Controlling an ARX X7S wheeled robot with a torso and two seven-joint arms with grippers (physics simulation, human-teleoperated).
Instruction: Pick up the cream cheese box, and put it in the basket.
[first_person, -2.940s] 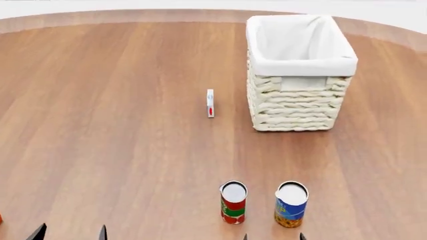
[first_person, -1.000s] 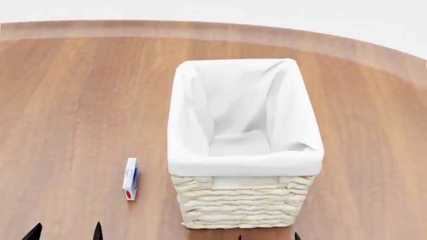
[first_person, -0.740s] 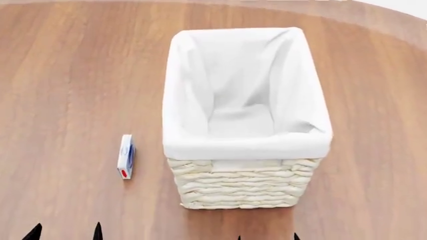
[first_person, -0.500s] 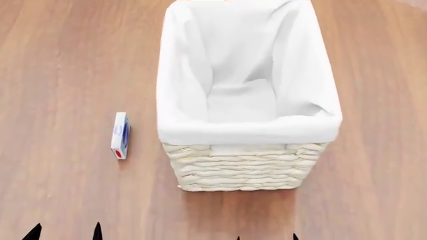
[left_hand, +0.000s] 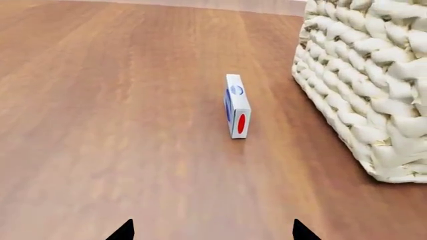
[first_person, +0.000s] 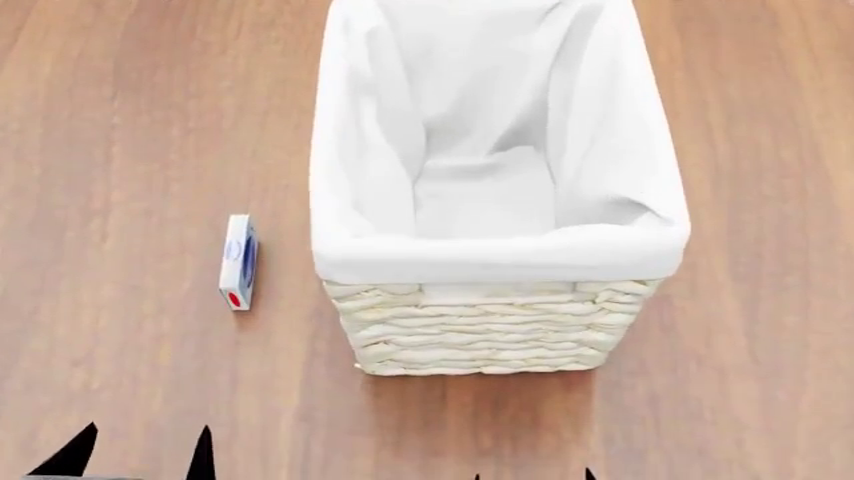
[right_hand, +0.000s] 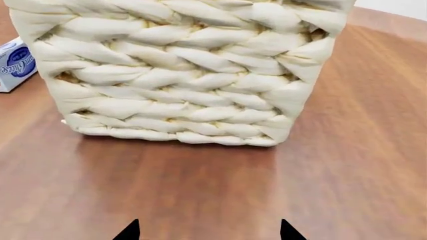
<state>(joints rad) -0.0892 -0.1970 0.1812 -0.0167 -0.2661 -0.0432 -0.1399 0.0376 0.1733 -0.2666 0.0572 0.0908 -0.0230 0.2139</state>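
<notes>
Table (first_person: 120, 150) bare between box (first_person: 238, 262) and basket (first_person: 487, 330).

The head camera has travelled forward over the desk: two cans near the front edge have dropped out of sight, and the desk's far edge no longer shows. The left gripper (first_person: 140, 455) tips now reach higher into view.

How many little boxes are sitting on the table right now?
1. The cream cheese box stands on edge on the table, just left of the basket, apart from it. Nothing shows inside the basket.
</notes>
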